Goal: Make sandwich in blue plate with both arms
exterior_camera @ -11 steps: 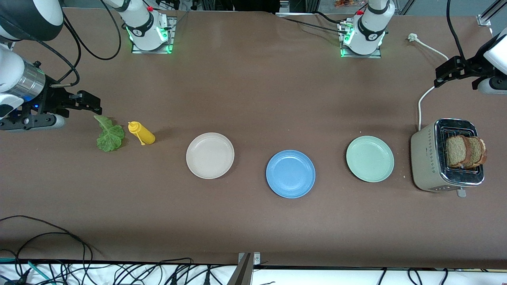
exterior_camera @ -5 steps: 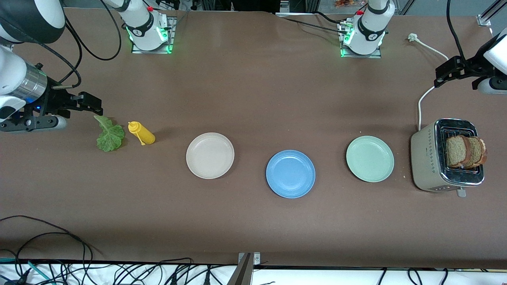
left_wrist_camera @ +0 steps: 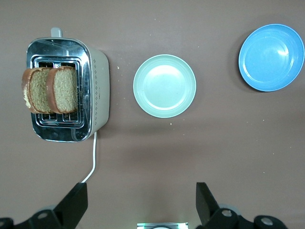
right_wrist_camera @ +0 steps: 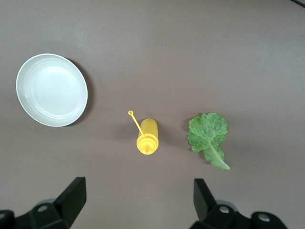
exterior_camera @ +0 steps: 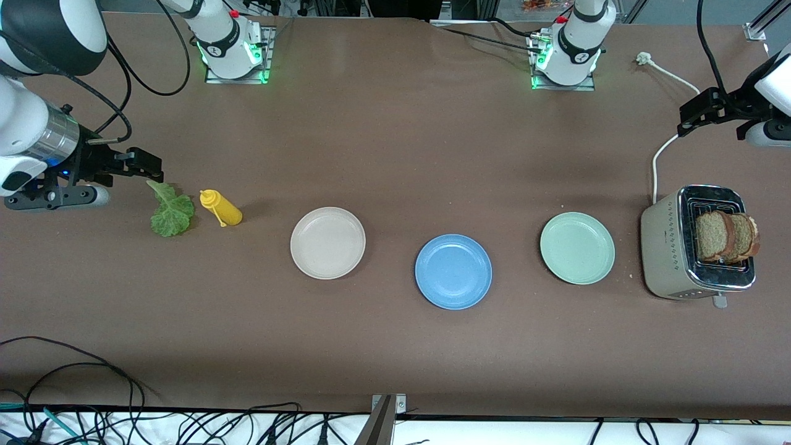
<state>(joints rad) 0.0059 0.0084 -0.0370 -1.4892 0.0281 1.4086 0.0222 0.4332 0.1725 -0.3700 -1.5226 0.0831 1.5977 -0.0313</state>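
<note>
Front view: right gripper [exterior_camera: 147,162] (wide open, empty) edged closer over lettuce [exterior_camera: 171,209]; left gripper [exterior_camera: 697,115] unmoved, open.

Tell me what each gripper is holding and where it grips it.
Nothing is held. The left gripper hangs open above the toaster; the right gripper is open by the lettuce leaf.

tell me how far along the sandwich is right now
Nothing is assembled yet: the blue plate is bare. Both bread slices stand in the toaster, and the lettuce leaf lies on the table beside the yellow squeeze bottle. Neither arm holds anything: the right gripper is open by the lettuce stem, and the left gripper is open above the table near the toaster. Every step remains.
</note>
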